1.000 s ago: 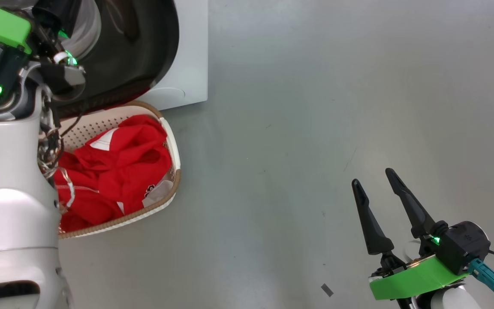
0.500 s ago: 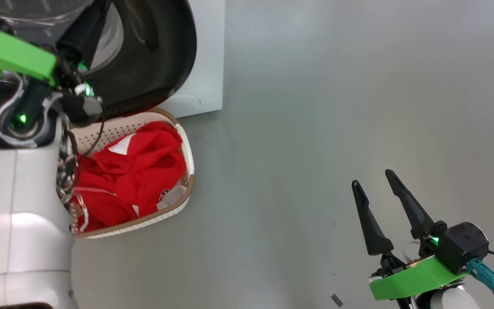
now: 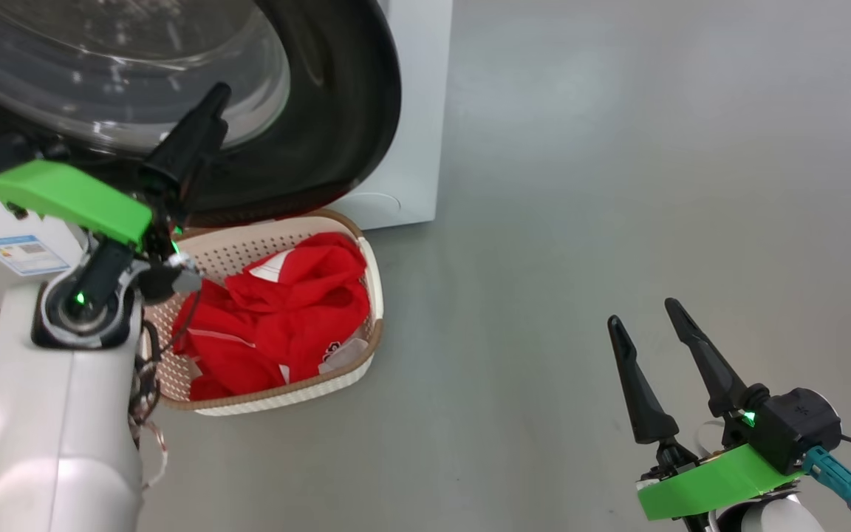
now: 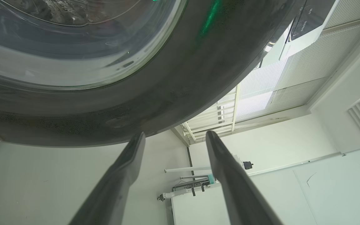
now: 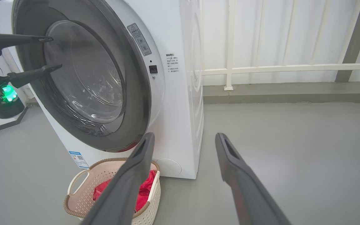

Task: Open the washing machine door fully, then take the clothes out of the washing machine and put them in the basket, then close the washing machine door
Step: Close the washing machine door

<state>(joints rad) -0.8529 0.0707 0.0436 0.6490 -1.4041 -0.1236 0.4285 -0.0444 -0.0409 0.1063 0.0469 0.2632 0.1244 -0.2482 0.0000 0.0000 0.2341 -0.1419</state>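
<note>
Left end effector (image 4: 175, 134): fingers spread, nothing between them, tips just short of the black rim of the washing machine door (image 4: 173, 78). Door looks partly open on the washing machine (image 5: 180, 109). Red clothes (image 3: 285, 318) piled in the basket (image 3: 285, 399), which sits on the floor (image 3: 580, 185) just under the door. Right end effector (image 3: 641, 312): spread, empty, well apart over bare floor.

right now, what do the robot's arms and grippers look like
The left gripper and right gripper each have two long, tapering black fingers and a green light at the base. A bright green bracket sits at each wrist. The left forearm is a glossy pale shell with thin loose wires alongside; a teal connector juts from the right wrist.
</note>
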